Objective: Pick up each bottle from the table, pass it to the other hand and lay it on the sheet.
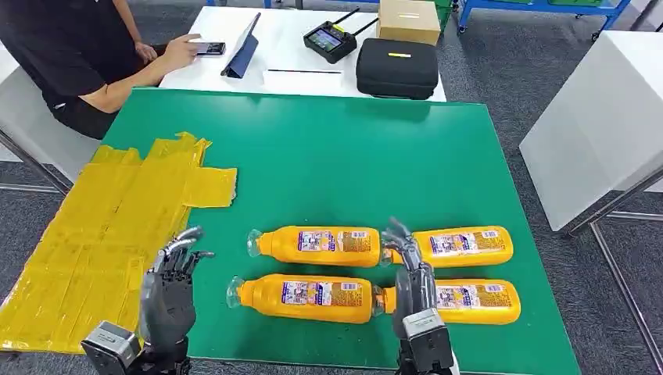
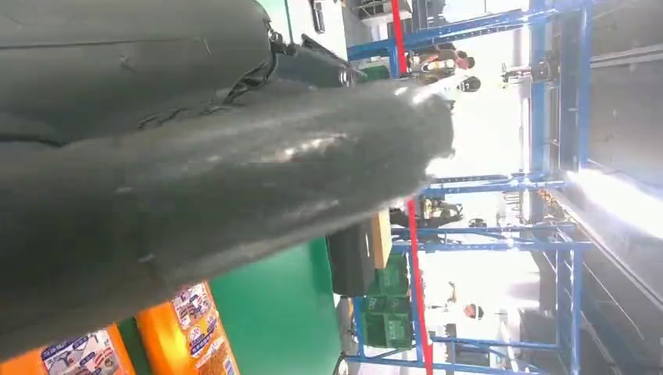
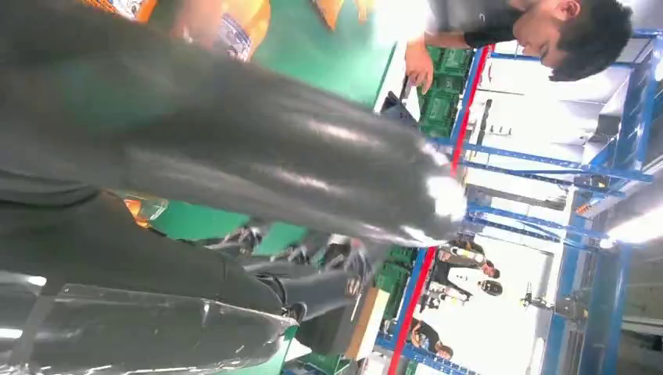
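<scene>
Several orange bottles with clear caps lie on their sides on the green table (image 1: 336,156), in two rows. The near left bottle (image 1: 305,297) and far left bottle (image 1: 320,246) point their caps left. The far right bottle (image 1: 465,246) and near right bottle (image 1: 473,302) lie to the right of my right hand (image 1: 410,273). That hand stands upright over the gap between the left and right bottles, fingers apart, holding nothing. My left hand (image 1: 173,281) hovers at the table's near left, fingers spread and empty, beside the yellow sheet (image 1: 102,234). Bottle labels (image 2: 191,332) show in the left wrist view.
A person (image 1: 70,55) sits at the far left holding a phone. On the white table (image 1: 297,55) behind lie a black case (image 1: 397,68), a controller (image 1: 331,39) and a cardboard box (image 1: 408,19). A white block (image 1: 602,133) stands to the right.
</scene>
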